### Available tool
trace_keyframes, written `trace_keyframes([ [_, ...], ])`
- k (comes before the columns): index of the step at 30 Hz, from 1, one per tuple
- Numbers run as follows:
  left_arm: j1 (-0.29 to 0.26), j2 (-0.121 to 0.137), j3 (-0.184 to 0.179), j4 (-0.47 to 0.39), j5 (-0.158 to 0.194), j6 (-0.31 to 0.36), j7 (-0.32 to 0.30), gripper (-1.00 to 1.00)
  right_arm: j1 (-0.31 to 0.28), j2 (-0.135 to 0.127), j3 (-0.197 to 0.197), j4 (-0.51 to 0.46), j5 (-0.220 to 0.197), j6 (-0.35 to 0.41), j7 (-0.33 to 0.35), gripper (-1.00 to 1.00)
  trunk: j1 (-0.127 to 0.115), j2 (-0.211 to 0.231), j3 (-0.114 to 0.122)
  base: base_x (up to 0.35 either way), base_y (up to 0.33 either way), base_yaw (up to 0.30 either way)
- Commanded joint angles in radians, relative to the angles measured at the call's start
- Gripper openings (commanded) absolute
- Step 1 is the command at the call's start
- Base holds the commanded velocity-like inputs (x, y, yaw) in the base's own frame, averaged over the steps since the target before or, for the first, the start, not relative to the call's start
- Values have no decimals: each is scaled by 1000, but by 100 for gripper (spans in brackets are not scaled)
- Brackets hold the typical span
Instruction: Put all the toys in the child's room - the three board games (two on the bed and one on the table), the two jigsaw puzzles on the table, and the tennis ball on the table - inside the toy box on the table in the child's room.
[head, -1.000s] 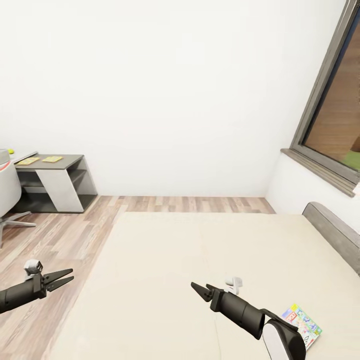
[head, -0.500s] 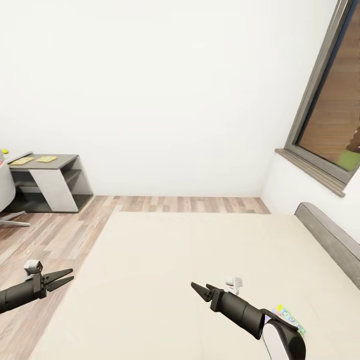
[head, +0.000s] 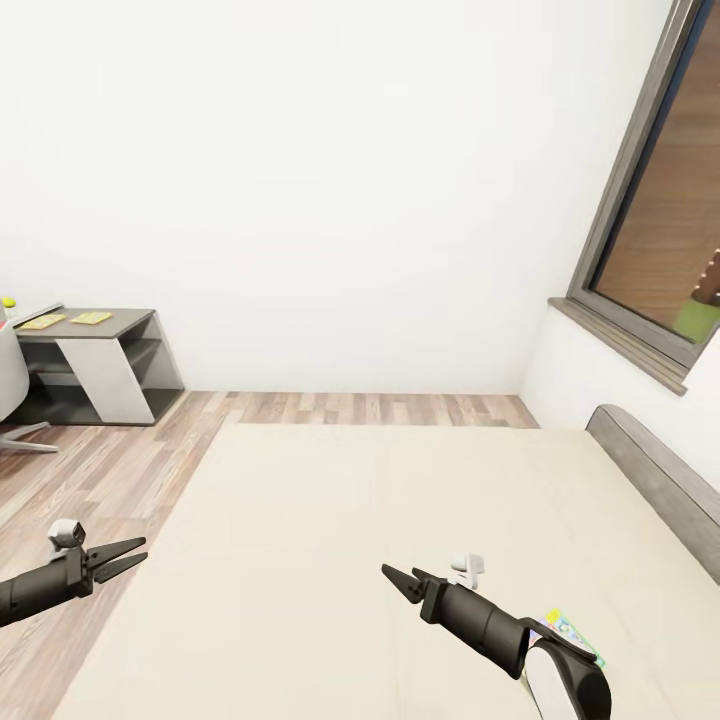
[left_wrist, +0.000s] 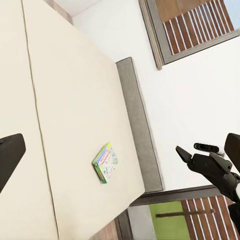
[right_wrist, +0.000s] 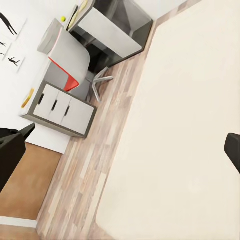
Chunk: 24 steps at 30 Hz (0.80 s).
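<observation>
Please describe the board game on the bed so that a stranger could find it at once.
Start at the wide beige bed and go to its grey headboard. The board game lies flat on the mattress beside it. It is the sole colourful thing there, a thin box with cartoon art.

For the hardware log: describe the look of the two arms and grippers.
Both arms are dark, near-black cylinders. The left gripper and right gripper each have two thin black pointed fingers. A small pale grey module sits by each wrist. The right arm has a white rounded elbow cover.

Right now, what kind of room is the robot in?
Most likely a bedroom, probably a child's: a wide bed with a beige mattress and grey headboard, a desk against the wall, and a colourful board game lying on the mattress.
</observation>
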Motion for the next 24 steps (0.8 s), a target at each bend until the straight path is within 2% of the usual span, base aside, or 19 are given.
trace_keyframes([
  [1, -1, 0, 0, 0, -1, 11, -4, 100, -1, 1, -1, -1, -5, 7, -1, 100, 1, -2, -2, 0, -5, 0],
  [24, -1, -16, -2, 0, 0, 12, -4, 100, 1, 8, -1, -1, -3, 4, 2, 100, 1, -2, -2, 0, 0, 0],
])
